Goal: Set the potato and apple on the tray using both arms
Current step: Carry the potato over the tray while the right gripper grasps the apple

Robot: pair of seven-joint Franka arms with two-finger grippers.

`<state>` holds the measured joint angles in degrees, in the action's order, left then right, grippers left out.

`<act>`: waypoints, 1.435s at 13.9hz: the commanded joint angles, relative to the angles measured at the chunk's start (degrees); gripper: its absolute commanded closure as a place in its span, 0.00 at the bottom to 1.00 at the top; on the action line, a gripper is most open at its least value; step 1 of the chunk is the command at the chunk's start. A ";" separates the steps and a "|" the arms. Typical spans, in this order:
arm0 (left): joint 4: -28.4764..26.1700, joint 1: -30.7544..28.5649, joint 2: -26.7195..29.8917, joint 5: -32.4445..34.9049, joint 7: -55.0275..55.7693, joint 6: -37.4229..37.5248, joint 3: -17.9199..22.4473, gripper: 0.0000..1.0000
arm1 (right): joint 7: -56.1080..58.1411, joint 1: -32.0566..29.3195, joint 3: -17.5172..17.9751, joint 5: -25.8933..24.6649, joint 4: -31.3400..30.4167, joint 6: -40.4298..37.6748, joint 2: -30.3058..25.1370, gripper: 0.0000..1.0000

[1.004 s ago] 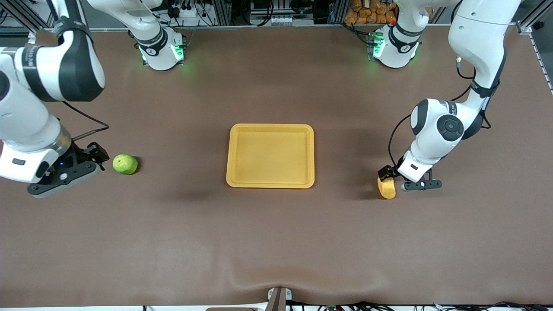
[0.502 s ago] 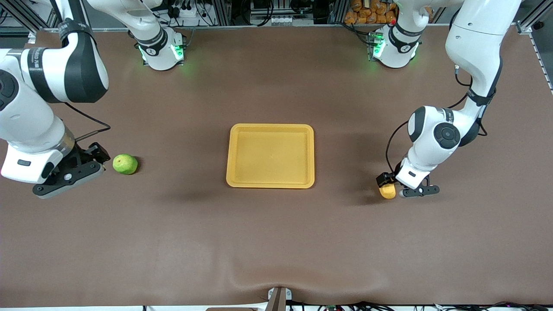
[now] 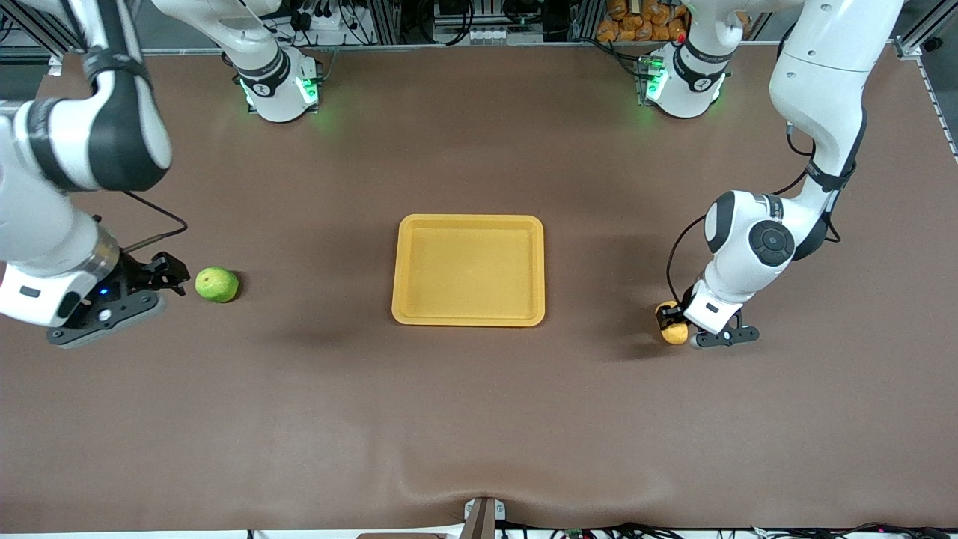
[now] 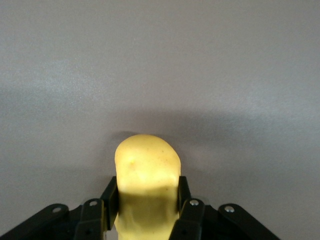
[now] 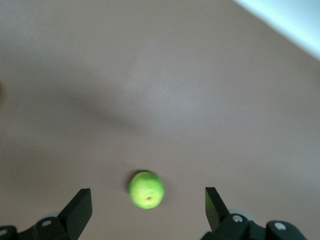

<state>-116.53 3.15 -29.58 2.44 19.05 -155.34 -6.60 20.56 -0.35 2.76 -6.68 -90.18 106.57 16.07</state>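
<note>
The yellow-orange potato (image 3: 676, 332) lies on the brown table toward the left arm's end, level with the near edge of the tray. My left gripper (image 3: 670, 317) is shut on it, one black finger pressed to each side of the potato (image 4: 147, 162). The green apple (image 3: 217, 284) rests on the table toward the right arm's end. My right gripper (image 3: 169, 274) hangs high above it, open. In the right wrist view the apple (image 5: 146, 189) sits between the wide-spread fingers (image 5: 80, 202), touching neither. The yellow tray (image 3: 468, 220) sits mid-table with nothing in it.
Both arm bases, lit green, stand along the table's edge farthest from the front camera (image 3: 278, 88) (image 3: 681, 82). A small bracket (image 3: 483, 516) sits at the near table edge. Brown cloth lies bare around the tray.
The left gripper has shut on the potato, which now shows only its end under the hand. The right hand shifted slightly, high above the apple, still open.
</note>
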 commanded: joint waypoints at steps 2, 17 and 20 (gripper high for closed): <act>1.04 0.37 -0.13 -0.33 0.38 -0.32 0.01 0.91 | -2.19 -5.43 0.75 3.60 -9.19 10.45 1.51 0.00; 8.41 10.65 1.53 -0.33 0.82 8.89 0.27 1.00 | -1.66 -11.69 0.93 7.47 -30.49 27.36 1.77 0.00; 12.02 12.05 2.06 -0.33 0.90 14.61 0.09 1.00 | -1.66 -12.13 0.93 7.64 -33.30 30.97 2.73 0.00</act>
<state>-106.43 13.75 -28.66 2.44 19.25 -144.72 -6.87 18.60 -11.01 2.60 -0.31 -121.02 135.21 19.00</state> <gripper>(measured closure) 0.511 0.000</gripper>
